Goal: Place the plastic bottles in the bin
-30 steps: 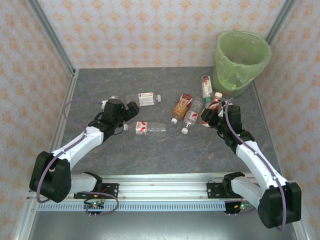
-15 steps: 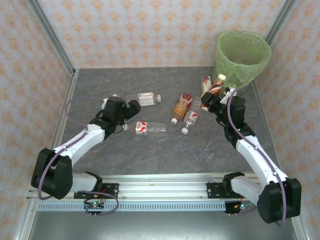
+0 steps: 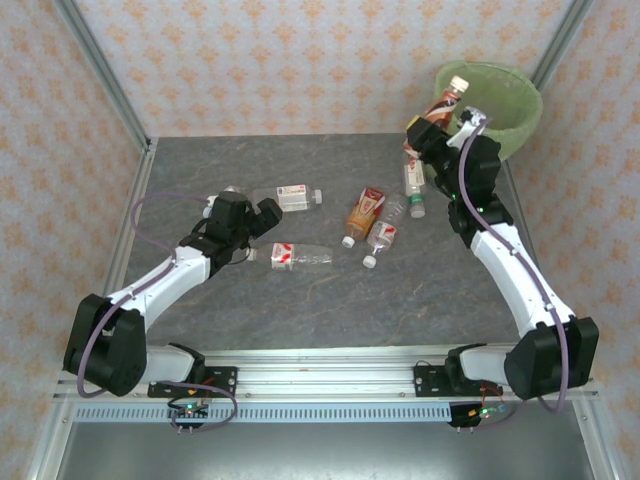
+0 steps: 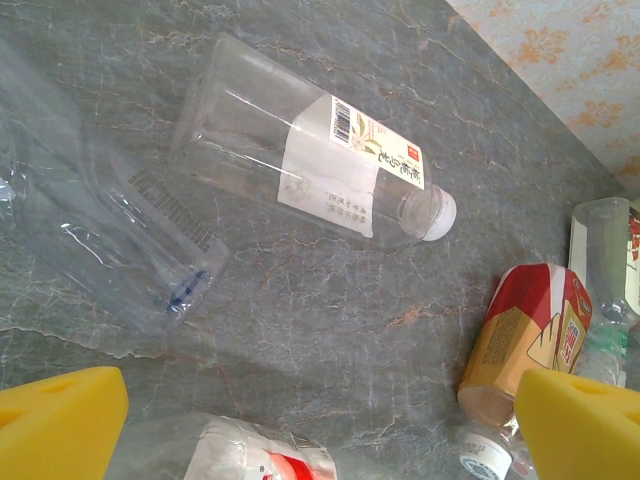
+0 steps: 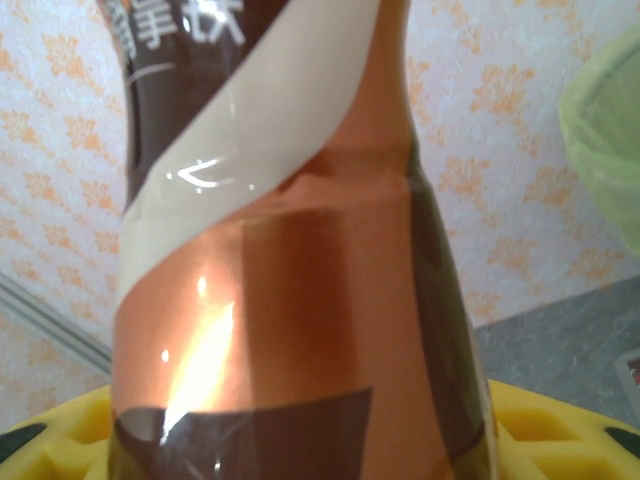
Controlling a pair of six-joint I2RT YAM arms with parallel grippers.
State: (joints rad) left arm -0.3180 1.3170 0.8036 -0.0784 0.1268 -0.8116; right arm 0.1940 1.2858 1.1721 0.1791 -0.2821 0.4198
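The bin (image 3: 520, 125), round and lined with a light-green bag, stood at upper right. A brown-labelled bottle (image 3: 445, 103), white cap up, was raised at the bin's left rim. Lying on their sides mid-frame were a white-labelled bottle (image 3: 288, 197), a red-and-white-labelled bottle (image 3: 297, 256), an orange-labelled bottle (image 3: 363, 212) and, touching it, a clear bottle (image 3: 385, 231).
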